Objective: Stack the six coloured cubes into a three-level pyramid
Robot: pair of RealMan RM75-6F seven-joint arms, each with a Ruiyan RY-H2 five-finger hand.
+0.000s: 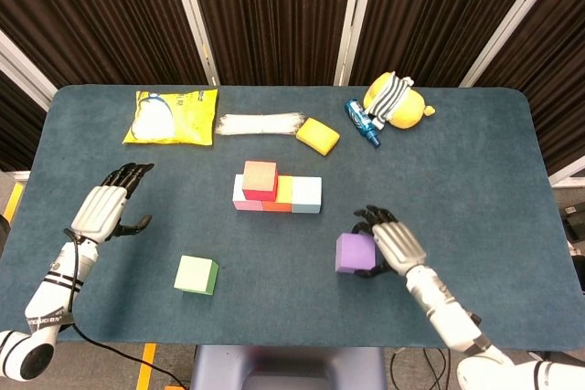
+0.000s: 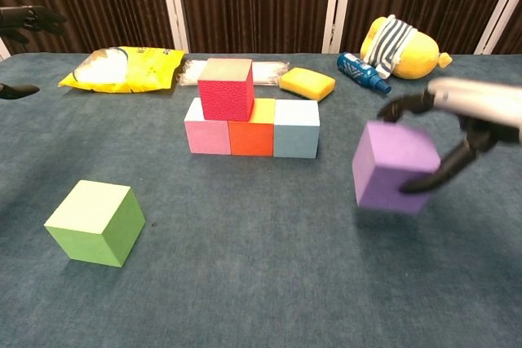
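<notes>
A row of pink (image 2: pixel 208 135), orange (image 2: pixel 251 137) and light blue (image 2: pixel 296 128) cubes stands mid-table, with a red cube (image 2: pixel 226 88) (image 1: pixel 260 179) on top at its left end. My right hand (image 1: pixel 395 244) (image 2: pixel 461 132) grips the purple cube (image 1: pixel 355 252) (image 2: pixel 393 166) and holds it above the cloth, right of the row. A green cube (image 1: pixel 197 274) (image 2: pixel 95 222) lies alone at the front left. My left hand (image 1: pixel 108 206) hovers open at the far left, holding nothing.
Along the back lie a yellow bag (image 1: pixel 171 116), a white bundle (image 1: pixel 260 123), a yellow sponge (image 1: pixel 317 135), a blue bottle (image 1: pixel 359 120) and a yellow plush toy (image 1: pixel 396 100). The blue table cloth (image 1: pixel 475 180) ends at the front edge near both arms.
</notes>
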